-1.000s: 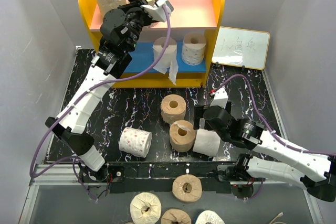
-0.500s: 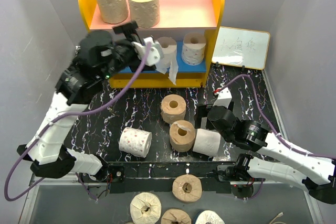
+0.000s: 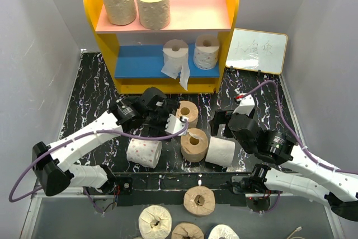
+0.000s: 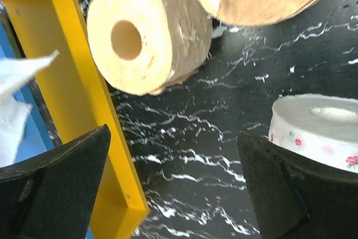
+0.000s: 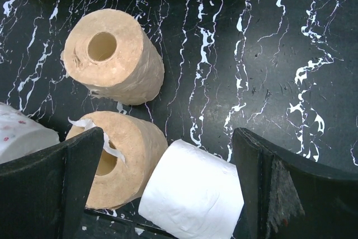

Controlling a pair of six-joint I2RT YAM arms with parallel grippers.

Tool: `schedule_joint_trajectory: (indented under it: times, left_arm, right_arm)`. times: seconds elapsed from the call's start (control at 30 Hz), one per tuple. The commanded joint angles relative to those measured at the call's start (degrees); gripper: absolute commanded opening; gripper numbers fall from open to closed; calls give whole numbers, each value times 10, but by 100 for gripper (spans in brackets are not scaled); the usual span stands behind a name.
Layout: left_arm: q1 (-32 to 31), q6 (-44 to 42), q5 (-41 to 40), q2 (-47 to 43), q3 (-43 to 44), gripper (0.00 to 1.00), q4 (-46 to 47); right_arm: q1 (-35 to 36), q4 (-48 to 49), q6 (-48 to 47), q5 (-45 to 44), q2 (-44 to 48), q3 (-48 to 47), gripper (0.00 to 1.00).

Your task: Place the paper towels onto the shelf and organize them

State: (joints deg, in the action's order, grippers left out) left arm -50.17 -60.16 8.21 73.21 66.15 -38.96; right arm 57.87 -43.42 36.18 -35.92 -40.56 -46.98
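The shelf (image 3: 89, 4) holds two tan rolls (image 3: 117, 1) on its pink board. Two white rolls stand on the blue board, one trailing a loose sheet (image 3: 175, 55). On the table lie a far tan roll (image 3: 185, 115), a near tan roll (image 3: 194, 144), a plain white roll (image 3: 221, 151) and a pink-dotted roll (image 3: 144, 151). My left gripper (image 3: 170, 118) is open and empty, low beside the far tan roll (image 4: 148, 34), with the dotted roll (image 4: 319, 130) on its near side. My right gripper (image 3: 219, 126) is open and empty above the white roll (image 5: 193, 197) and the near tan roll (image 5: 112, 158).
A small white writing board (image 3: 257, 50) leans at the back right beside the shelf. Several spare rolls (image 3: 199, 200) lie below the front rail, off the table. The yellow shelf base (image 4: 72, 82) is close to my left finger. Grey walls close in both sides.
My left arm has come away from the upper shelf, swung down and now sits low over the table by the far tan roll. My right gripper has drawn back slightly from the white roll.
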Motion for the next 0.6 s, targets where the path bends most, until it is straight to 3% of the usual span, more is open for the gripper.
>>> schedule_joint_trajectory:
  times: [0.0,0.23,0.33,0.57]
  left_arm:
    - [-6,-70,120,-20,-22,91,37]
    - [-7,-179,225,22,-42,82,-12]
    - [-7,-236,223,40,-55,79,-22]
    - [-7,-240,199,79,-40,79,14]
  right_arm:
    - [1,17,10,-20,-1,0,98]
    - [1,11,13,-25,-17,-2,98]
    - [1,10,12,-23,-17,-2,98]
    - [2,13,11,-22,-1,-1,98]
